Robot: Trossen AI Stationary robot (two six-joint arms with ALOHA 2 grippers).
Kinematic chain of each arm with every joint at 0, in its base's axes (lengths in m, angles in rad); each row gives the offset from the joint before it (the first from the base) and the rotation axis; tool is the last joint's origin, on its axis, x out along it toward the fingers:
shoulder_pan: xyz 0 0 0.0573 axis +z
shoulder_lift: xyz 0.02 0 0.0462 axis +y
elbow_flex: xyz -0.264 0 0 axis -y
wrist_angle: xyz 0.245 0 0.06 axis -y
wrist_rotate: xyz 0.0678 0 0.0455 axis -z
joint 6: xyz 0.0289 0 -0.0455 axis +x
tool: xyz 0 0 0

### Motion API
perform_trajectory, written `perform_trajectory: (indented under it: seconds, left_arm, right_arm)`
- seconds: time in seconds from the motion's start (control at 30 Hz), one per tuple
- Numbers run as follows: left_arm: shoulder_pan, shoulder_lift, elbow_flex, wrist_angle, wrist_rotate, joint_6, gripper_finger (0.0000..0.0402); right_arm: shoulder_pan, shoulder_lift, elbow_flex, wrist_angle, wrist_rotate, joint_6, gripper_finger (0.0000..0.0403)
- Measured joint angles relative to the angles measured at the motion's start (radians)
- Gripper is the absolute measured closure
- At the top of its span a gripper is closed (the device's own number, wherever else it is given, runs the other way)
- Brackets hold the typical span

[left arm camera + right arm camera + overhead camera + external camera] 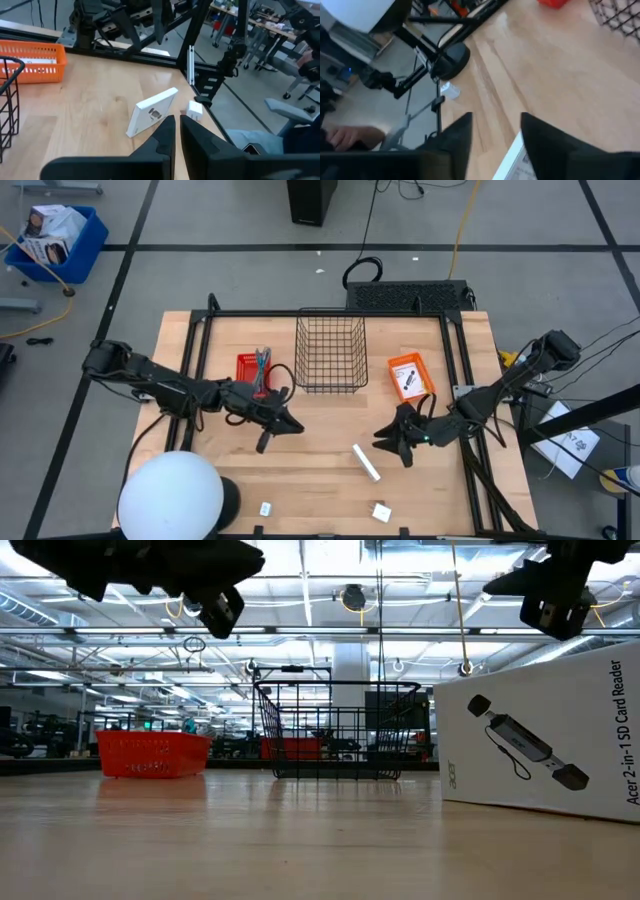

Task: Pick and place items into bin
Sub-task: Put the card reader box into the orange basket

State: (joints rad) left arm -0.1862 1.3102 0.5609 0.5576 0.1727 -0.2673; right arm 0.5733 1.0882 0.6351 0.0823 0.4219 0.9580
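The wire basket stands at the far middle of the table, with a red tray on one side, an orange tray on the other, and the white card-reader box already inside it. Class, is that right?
Not quite. In the high view the wire basket stands between the red tray and the orange tray, but the white card-reader box lies on the table in front, not inside.

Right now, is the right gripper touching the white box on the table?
Apart. The high view shows the right gripper short of the white box, bare wood between them. The right wrist view shows its jaws open, with the box's edge between them.
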Motion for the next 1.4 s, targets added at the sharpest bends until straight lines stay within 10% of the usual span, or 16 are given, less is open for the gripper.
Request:
perform_trajectory:
  seconds: [0.63,1.4]
  left_arm:
    - [0.003,0.002,-0.036,0.021,0.007,-0.026,0.0371]
    - [0.002,0.002,-0.036,-0.007,0.010,-0.032,0.0371]
  right_arm:
    - [-0.091,0.401,0.649,-0.894,-0.176,0.182,0.0176]
    - [-0.121,0.620,0.727,-0.950,-0.351,0.216,0.0176]
